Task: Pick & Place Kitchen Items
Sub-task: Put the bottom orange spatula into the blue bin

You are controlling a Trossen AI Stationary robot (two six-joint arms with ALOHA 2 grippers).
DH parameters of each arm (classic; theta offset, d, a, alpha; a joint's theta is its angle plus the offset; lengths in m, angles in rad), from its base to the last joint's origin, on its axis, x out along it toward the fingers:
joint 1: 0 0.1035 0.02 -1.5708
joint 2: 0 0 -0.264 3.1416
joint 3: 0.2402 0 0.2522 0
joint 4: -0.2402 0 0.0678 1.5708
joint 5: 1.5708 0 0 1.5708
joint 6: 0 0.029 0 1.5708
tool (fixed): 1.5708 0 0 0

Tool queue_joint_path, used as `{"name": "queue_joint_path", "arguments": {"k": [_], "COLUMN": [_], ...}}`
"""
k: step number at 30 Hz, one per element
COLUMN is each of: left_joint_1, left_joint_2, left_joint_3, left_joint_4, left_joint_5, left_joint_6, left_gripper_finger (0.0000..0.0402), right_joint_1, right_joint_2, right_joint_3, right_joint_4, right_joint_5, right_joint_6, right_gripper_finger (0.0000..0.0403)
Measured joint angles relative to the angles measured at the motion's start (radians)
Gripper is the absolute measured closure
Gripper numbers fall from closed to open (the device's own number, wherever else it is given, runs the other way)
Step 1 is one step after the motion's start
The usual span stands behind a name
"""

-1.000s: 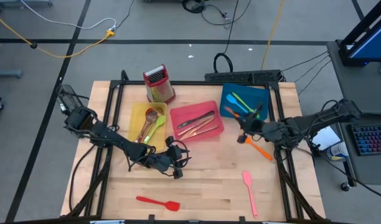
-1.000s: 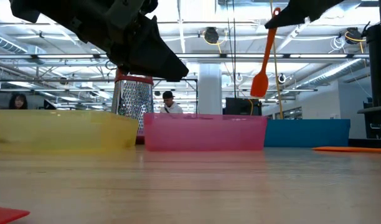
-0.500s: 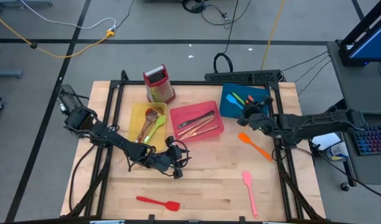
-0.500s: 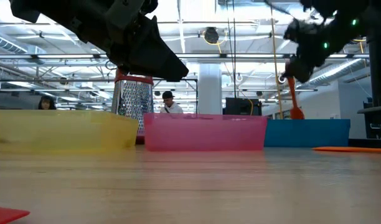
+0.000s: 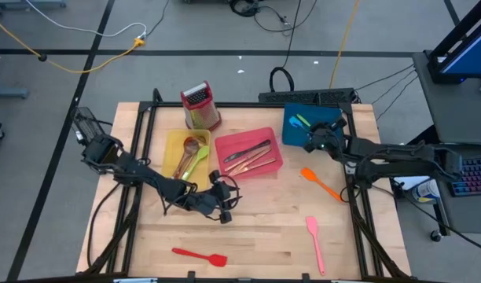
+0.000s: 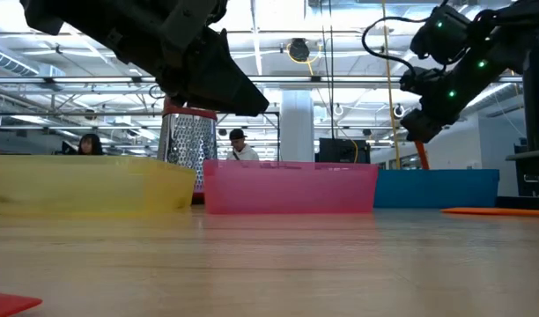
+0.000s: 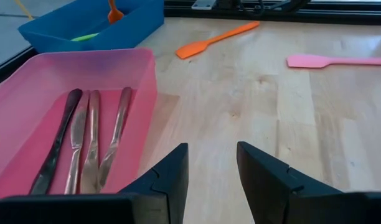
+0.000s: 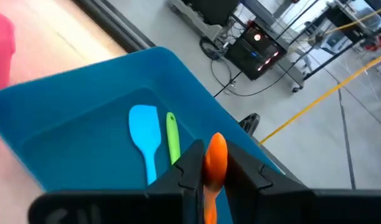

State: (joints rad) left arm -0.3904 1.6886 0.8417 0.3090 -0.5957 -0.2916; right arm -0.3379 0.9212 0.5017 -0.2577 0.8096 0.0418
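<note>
One orange spoon point(image 8: 215, 155) (clamped) over blue tray point(image 8: 84, 143)

A wooden table point(image 5: 256, 228) holds three trays in a row: yellow tray point(image 5: 171, 149), pink tray point(image 5: 260, 138), blue tray point(image 5: 291, 135). A red-topped metal grater point(image 5: 199, 106) stands upright behind the yellow tray. People point(image 6: 239, 146) appear far behind.

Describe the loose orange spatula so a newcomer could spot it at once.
Start at the blue tray at the table's far right corner, where the right gripper hangs holding an orange utensil. On the bare wood just nearer than that tray lies the orange spatula, slanted. Its neighbour, the pink spatula, lies nearer still, close to the front edge.
</note>
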Motion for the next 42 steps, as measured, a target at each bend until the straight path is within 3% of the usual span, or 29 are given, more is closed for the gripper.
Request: {"name": "queue_joint_path", "arguments": {"k": [7, 19, 26, 36, 42], "left_joint_1": [0.030, 0.056, 0.056, 0.056, 0.056], "left_joint_2": [0.000, 0.000, 0.000, 0.000, 0.000], "left_joint_3": [0.000, 0.000, 0.000, 0.000, 0.000], "left_joint_4": [0.000, -0.004, -0.028, -0.030, -0.031], "left_joint_5": [0.000, 0.020, 0.023, 0.030, 0.030], "left_joint_6": [0.000, 0.000, -0.010, -0.011, -0.011], "left_gripper_finger": [0.0261, 0.0261, 0.0261, 0.0261, 0.0261], "right_joint_1": [-0.045, -0.101, -0.148, -0.171, -0.169], "right_joint_2": [0.042, 0.162, 0.242, 0.252, 0.252], "right_joint_3": [0.001, -0.001, -0.002, -0.003, -0.003], "right_joint_4": [0.045, 0.239, 0.335, 0.386, 0.432], "right_joint_5": [-0.032, -0.112, -0.290, -0.293, -0.472], "right_joint_6": [0.023, -0.087, -0.098, -0.107, -0.099], "right_gripper_finger": [0.0361, 0.0351, 0.0308, 0.0229, 0.0211]}}
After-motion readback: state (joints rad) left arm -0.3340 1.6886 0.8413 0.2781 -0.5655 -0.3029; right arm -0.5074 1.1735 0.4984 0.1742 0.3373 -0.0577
